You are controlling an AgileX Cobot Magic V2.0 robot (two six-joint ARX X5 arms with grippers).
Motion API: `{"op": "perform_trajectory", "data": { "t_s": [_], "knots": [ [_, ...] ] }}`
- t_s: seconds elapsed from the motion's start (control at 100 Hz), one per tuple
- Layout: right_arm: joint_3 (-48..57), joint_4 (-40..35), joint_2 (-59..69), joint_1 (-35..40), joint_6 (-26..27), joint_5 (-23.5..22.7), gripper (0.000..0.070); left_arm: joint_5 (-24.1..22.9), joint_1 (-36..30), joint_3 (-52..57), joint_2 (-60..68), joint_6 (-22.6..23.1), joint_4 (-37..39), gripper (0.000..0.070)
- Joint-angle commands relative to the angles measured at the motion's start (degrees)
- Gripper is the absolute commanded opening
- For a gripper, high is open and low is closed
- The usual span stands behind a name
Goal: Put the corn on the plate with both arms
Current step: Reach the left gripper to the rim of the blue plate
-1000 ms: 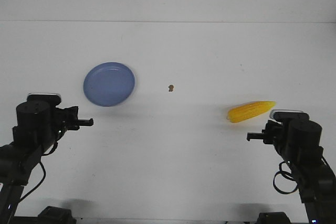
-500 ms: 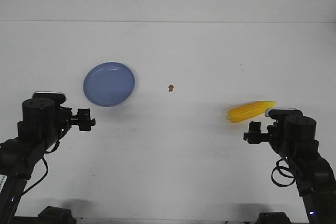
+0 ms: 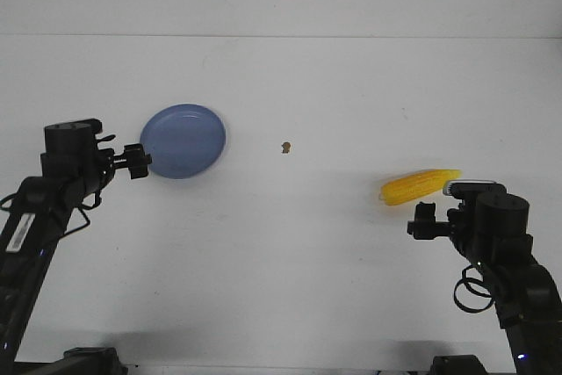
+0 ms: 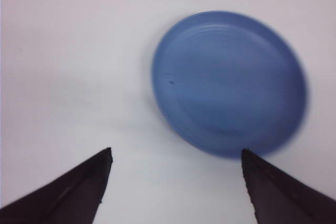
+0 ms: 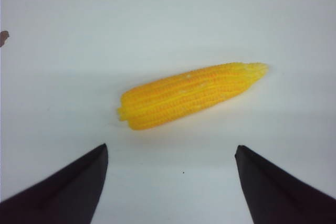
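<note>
The yellow corn [image 3: 419, 186] lies on the white table at the right, tip pointing right. In the right wrist view the corn [image 5: 189, 94] lies just beyond my open, empty right gripper [image 5: 170, 150]. The right gripper [image 3: 425, 219] sits just in front of the corn. The blue plate [image 3: 183, 140] rests at the left. My left gripper [image 3: 136, 161] is open and empty by the plate's left front rim. In the left wrist view the plate [image 4: 229, 81] lies just beyond the left gripper [image 4: 176, 153].
A small brown speck [image 3: 285, 147] lies on the table between plate and corn; it also shows in the right wrist view [image 5: 3, 37]. The table's far edge meets a white wall.
My left arm has come down and swung forward toward the plate, its gripper now at the plate's rim. The right gripper opened and then stayed still. Corn and plate have not moved.
</note>
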Motion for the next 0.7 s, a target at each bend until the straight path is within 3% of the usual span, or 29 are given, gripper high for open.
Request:
{"op": "perform_trajectory", "data": {
  "t_s": [0.0, 0.1, 0.38, 0.69],
  "knots": [
    [0.94, 0.55, 0.33, 0.04, 0.39, 0.04, 0.0512, 1.55, 1.09, 2.73, 5.92, -0.83, 1.16, 0.0517],
    [0.94, 0.52, 0.33, 0.04, 0.39, 0.02, 0.0512, 4.37, 2.12, 6.38, 13.94, -1.03, 2.69, 0.0516],
    [0.94, 0.22, 0.33, 0.04, 0.39, 0.02, 0.0512, 4.42, 2.45, 15.89, 31.52, -1.4, 2.69, 0.0517],
    [0.94, -0.72, 0.33, 0.04, 0.39, 0.02, 0.0512, 4.39, 2.45, 16.92, 37.05, -1.44, 3.17, 0.0503]
  ]
}}
